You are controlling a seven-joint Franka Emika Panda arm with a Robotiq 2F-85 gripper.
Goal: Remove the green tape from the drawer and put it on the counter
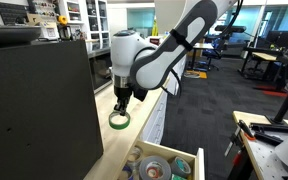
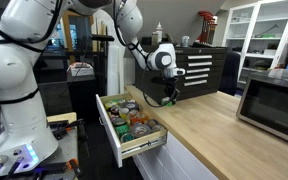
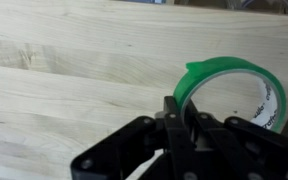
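Light-wood bench [image 3: 64, 60] beneath the gripper [image 3: 184, 112], its fingers closed narrowly on the wall of the green tape [image 3: 234, 85], one inside the ring and one outside. The roll hangs low over the bench, clear of the open drawer [image 2: 144, 150].

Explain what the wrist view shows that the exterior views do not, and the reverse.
Only the wrist view: the wood grain of the counter and some print on the inner side of the tape. Only an exterior view: the open drawer, full of things, and a microwave. Both: the gripper shut on the tape's rim, over the counter.
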